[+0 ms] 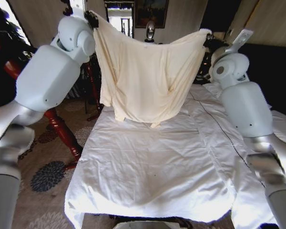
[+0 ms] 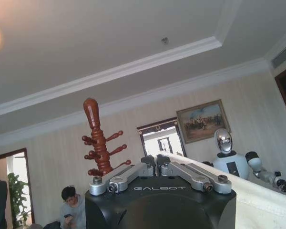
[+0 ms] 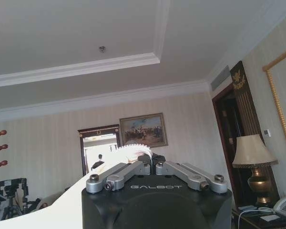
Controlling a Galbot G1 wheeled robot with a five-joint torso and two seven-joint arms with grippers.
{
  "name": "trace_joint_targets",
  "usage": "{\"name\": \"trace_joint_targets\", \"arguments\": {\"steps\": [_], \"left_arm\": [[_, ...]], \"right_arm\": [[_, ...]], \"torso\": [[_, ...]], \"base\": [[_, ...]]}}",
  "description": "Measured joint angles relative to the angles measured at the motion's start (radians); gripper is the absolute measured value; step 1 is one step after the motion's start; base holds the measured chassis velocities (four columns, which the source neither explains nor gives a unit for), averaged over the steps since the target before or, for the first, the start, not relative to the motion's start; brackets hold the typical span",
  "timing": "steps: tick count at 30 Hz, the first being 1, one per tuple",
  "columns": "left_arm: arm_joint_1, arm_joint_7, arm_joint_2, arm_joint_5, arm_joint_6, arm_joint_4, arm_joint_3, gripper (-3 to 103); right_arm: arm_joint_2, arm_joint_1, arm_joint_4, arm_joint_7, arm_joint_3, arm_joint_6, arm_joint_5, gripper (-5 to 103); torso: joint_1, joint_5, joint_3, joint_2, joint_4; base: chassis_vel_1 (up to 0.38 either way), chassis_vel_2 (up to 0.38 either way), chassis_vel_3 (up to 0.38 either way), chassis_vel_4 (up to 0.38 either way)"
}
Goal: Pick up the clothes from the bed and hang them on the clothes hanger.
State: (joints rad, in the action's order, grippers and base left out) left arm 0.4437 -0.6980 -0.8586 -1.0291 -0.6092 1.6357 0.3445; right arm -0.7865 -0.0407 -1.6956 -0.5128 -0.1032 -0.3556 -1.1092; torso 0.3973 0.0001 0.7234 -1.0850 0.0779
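My left claw (image 2: 156, 161) and right claw (image 3: 152, 162) are both pinched tight on the clothes (image 1: 148, 76), spread high over the bed (image 1: 148, 167).

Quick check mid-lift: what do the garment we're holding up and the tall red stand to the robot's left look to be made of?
The cream shirt looks like thin, soft woven fabric, matte: it drapes in loose folds between the left gripper and right gripper, both shut on its shoulders. The coat stand looks like turned wood with a glossy reddish-brown finish, judging by its rounded pegs and sheen.
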Motion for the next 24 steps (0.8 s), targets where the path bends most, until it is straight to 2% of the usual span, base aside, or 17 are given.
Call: {"name": "trace_joint_targets", "arguments": {"steps": [2,3,5,6,8,10,11,13,16,18,21,23,24], "left_arm": [[0.017,-0.018,0.068,-0.042,-0.014,0.108,-0.008,2],[0.017,-0.018,0.068,-0.042,-0.014,0.108,-0.008,2],[0.048,-0.031,0.097,-0.079,-0.022,0.164,-0.014,2],[0.069,-0.034,0.108,-0.098,-0.027,0.186,-0.018,2],[0.117,-0.035,0.113,-0.156,-0.033,0.220,-0.029,2],[0.129,-0.035,0.115,-0.172,-0.034,0.227,-0.033,2],[0.155,-0.035,0.122,-0.208,-0.038,0.241,-0.037,2],[0.175,-0.033,0.133,-0.232,-0.044,0.252,-0.037,2],[0.172,-0.034,0.135,-0.234,-0.047,0.254,-0.036,2],[0.127,-0.048,0.134,-0.226,-0.053,0.259,-0.038,2],[0.085,-0.055,0.134,-0.213,-0.057,0.267,-0.042,2],[-0.007,-0.062,0.148,-0.190,-0.060,0.298,-0.056,2],[-0.007,-0.062,0.148,-0.190,-0.060,0.298,-0.056,2]], "right_arm": [[0.060,-0.042,-0.112,-0.036,-0.045,-0.013,-0.067,1],[0.060,-0.042,-0.112,-0.036,-0.045,-0.013,-0.067,1],[0.103,-0.052,-0.164,-0.057,-0.079,-0.021,-0.118,1],[0.134,-0.056,-0.194,-0.072,-0.104,-0.027,-0.155,1],[0.225,-0.066,-0.260,-0.097,-0.183,-0.035,-0.235,1],[0.248,-0.068,-0.274,-0.100,-0.203,-0.035,-0.253,1],[0.301,-0.071,-0.307,-0.107,-0.253,-0.039,-0.297,1],[0.351,-0.081,-0.335,-0.112,-0.311,-0.049,-0.343,1],[0.383,-0.100,-0.355,-0.113,-0.346,-0.054,-0.364,1],[0.412,-0.166,-0.385,-0.112,-0.400,-0.057,-0.368,1],[0.418,-0.231,-0.401,-0.112,-0.432,-0.057,-0.357,1],[0.409,-0.357,-0.423,-0.112,-0.467,-0.057,-0.327,1],[0.409,-0.357,-0.423,-0.112,-0.467,-0.057,-0.327,1]], "torso": [[0.000,-0.0003,0.000,0.000,-0.0001],[0.000,-0.0003,0.000,0.000,-0.0001],[0.000,-0.0002,0.000,0.000,-0.0008],[0.000,-0.0002,0.000,0.000,-0.0010],[0.000,-0.0001,0.000,0.000,0.0004],[0.000,0.0002,0.000,0.000,0.0008],[0.000,0.0006,0.000,0.000,0.0013],[-0.001,0.0007,-0.001,0.000,0.0005],[-0.001,-0.0002,-0.001,-0.001,0.0000],[0.000,-0.0008,0.000,0.000,-0.0005],[0.000,-0.0003,0.000,0.000,0.0001],[0.000,0.0007,0.000,0.000,0.0004],[0.000,0.0007,0.000,0.000,0.0004]], "base": [[0.000,0.000,0.000,0.000],[0.000,0.000,0.000,0.000],[0.000,0.000,0.000,0.000],[0.000,0.000,0.000,0.000],[0.000,0.000,0.000,0.000],[0.000,0.000,0.000,0.000],[0.000,0.000,0.000,0.000],[0.000,0.000,0.000,0.000],[0.000,0.000,0.000,0.000],[0.000,0.000,0.000,0.000],[0.000,0.000,0.000,0.000],[0.000,0.000,0.000,0.000],[0.000,0.000,0.000,0.000]]}}
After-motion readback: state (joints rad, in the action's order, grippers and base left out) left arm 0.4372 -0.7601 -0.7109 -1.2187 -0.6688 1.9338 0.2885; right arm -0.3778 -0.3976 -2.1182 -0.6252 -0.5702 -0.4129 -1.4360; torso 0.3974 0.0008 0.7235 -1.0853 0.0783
